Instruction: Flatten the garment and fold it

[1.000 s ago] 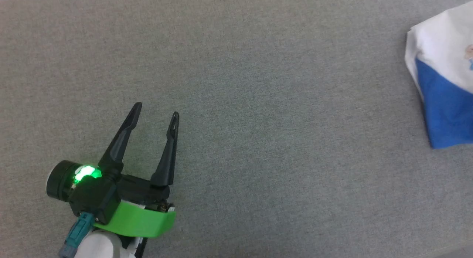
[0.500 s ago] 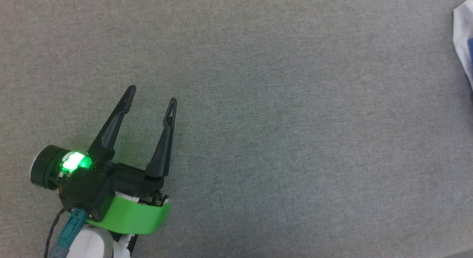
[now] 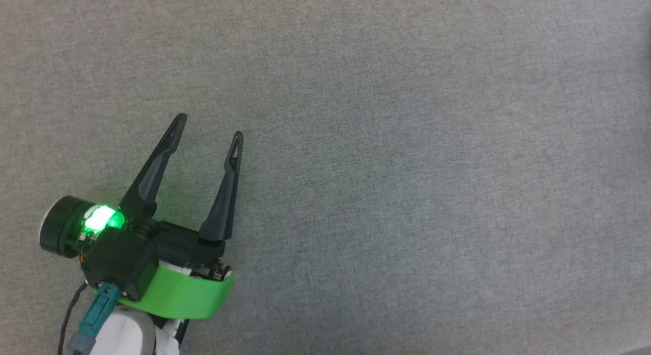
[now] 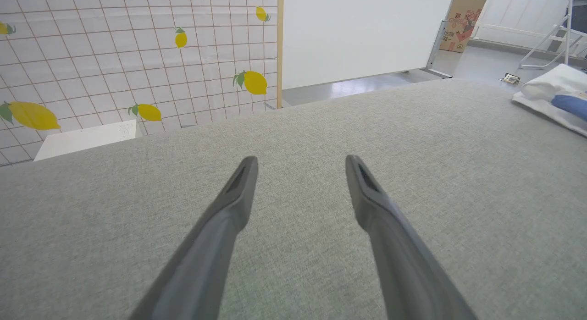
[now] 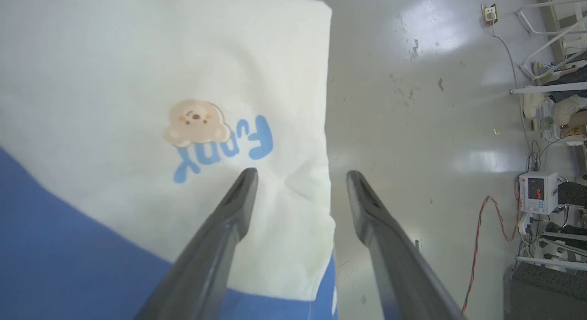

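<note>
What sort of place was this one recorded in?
Most likely a robotics lab or test workshop, not a home. The lemon-print tile wall ends at a wooden edge beside a white partition, a cardboard box stands on the bare glossy floor, and an instrument with a red display sits among loose cables.

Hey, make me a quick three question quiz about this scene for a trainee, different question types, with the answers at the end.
1. True or false: the left end effector is shut on the garment.
2. What lies under the left end effector? A) grey fabric surface B) tiled floor C) the garment
3. Fill in: the right end effector, at the garment's white edge, is ___ (open or shut).
Key: 1 false; 2 A; 3 open.
</note>
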Robot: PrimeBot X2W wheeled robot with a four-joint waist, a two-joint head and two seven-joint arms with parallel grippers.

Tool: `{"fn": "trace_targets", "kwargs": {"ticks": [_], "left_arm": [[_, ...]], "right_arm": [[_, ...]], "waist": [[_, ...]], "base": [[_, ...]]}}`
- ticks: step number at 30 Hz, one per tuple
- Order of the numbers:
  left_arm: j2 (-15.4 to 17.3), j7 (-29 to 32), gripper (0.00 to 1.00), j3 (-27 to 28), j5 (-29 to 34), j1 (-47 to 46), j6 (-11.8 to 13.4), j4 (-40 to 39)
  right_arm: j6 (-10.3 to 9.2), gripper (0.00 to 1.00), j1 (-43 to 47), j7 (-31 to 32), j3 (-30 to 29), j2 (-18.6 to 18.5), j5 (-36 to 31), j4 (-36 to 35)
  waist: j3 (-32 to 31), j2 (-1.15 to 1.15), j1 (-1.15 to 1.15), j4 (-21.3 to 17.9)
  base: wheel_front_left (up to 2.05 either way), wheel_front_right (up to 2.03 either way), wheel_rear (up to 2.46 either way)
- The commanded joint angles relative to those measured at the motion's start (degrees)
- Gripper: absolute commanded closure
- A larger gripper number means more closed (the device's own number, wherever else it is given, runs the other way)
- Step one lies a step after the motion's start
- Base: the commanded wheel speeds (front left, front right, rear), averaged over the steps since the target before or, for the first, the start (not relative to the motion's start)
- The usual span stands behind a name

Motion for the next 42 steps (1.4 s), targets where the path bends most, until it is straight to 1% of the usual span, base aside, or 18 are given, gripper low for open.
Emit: {"fn": "trace_targets", "kwargs": {"ticks": [1,9,13,14,18,21,25,29,34,38,42], "left_arm": [[0.03,-0.26,0.00,-0.03,-0.06,-1.22,0.43,0.21],[-1.48,-3.06,0.00,-0.34,-1.24,-0.77,1.44,2.81],[-2.57,-4.95,0.00,0.04,-2.10,-0.15,2.41,4.54],[-3.02,-5.69,0.00,0.57,-2.31,0.30,3.22,5.76],[-4.42,-7.03,0.00,1.90,-3.17,1.53,5.15,8.84],[-5.24,-7.97,0.00,2.73,-3.67,2.50,6.15,10.88],[-6.72,-8.63,0.00,3.70,-4.74,4.29,7.66,13.84],[-7.49,-9.06,0.00,4.20,-5.39,5.24,8.12,16.44],[-7.74,-9.25,0.00,3.66,-5.54,4.68,7.26,20.16],[-8.10,-9.31,0.00,4.20,-5.82,4.56,7.51,21.88],[-8.68,-9.34,0.00,5.19,-5.91,5.82,7.81,21.86]], "right_arm": [[-0.11,0.00,-1.36,-0.54,0.46,0.56,-0.31,0.50],[-0.11,0.00,-3.61,-3.89,3.97,1.67,0.30,1.43],[-0.11,0.00,-4.49,-6.53,5.11,3.79,1.79,1.14],[-0.11,0.00,-4.18,-7.24,6.69,5.28,2.86,0.71],[-0.11,0.00,-3.15,-9.84,7.96,8.82,4.74,-1.27],[-0.11,0.00,-1.11,-12.65,6.53,11.52,4.99,-3.19],[-0.11,0.00,4.46,-16.94,2.62,15.78,3.79,-6.98],[-0.11,0.00,11.44,-20.96,-1.55,20.22,-0.76,-12.10],[-0.11,0.00,18.65,-24.75,-5.88,27.53,-6.87,-18.09],[-0.11,0.00,23.79,-27.44,-6.77,33.39,-11.37,-22.22],[-0.11,0.00,28.54,-30.08,-6.13,39.03,-14.98,-25.22]], "waist": [[-0.45,0.00,-0.01,0.11],[-4.23,0.00,-0.01,1.23],[-7.02,0.00,-0.01,1.68],[-8.61,0.00,-0.01,1.87],[-12.27,0.00,-0.01,2.54],[-15.21,0.00,-0.01,3.49],[-19.66,0.00,-0.01,5.34],[-23.97,0.00,-0.01,7.41],[-29.08,0.00,-0.01,9.52],[-33.04,0.00,-0.01,10.65],[-35.85,0.00,-0.01,10.96]], "base": [[0.00,0.00,0.00],[0.00,0.00,0.00],[0.00,0.00,0.00],[0.00,0.00,0.00],[0.00,0.00,0.00],[0.00,0.00,0.00],[0.00,0.00,0.00],[0.00,0.00,0.00],[0.00,0.00,0.00],[0.00,0.00,0.00],[0.00,0.00,0.00]]}}
